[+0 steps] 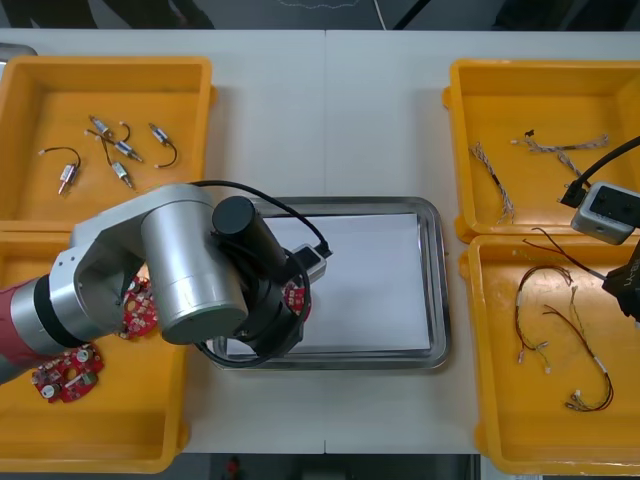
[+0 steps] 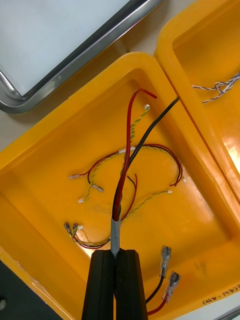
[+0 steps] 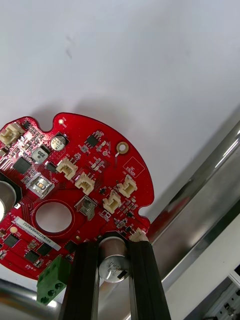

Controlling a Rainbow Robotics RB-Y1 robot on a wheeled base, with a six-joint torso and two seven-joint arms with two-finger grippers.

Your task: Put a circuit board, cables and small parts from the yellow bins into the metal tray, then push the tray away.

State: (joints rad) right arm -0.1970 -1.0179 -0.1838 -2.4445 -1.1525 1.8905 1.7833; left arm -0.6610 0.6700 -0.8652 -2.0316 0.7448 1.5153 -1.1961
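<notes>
My left gripper (image 3: 114,252) is shut on a round red circuit board (image 3: 75,185), its fingers clamping a silver part at the board's edge. The board hangs over the white inside of the metal tray (image 3: 210,170), close to the tray's rim. In the front view the board (image 1: 295,294) shows at the tray's (image 1: 432,290) left side, under the left arm. My right gripper (image 2: 117,272) is shut on a red and black cable (image 2: 122,195) in a grey sleeve, above the near right yellow bin (image 2: 45,145). That gripper (image 1: 625,283) sits at the front view's right edge.
Red and yellow cables (image 1: 560,335) lie in the near right bin. Twisted cables (image 1: 545,147) lie in the far right bin (image 1: 460,120). Small metal parts (image 1: 112,150) fill the far left bin; more red boards (image 1: 66,376) lie in the near left bin.
</notes>
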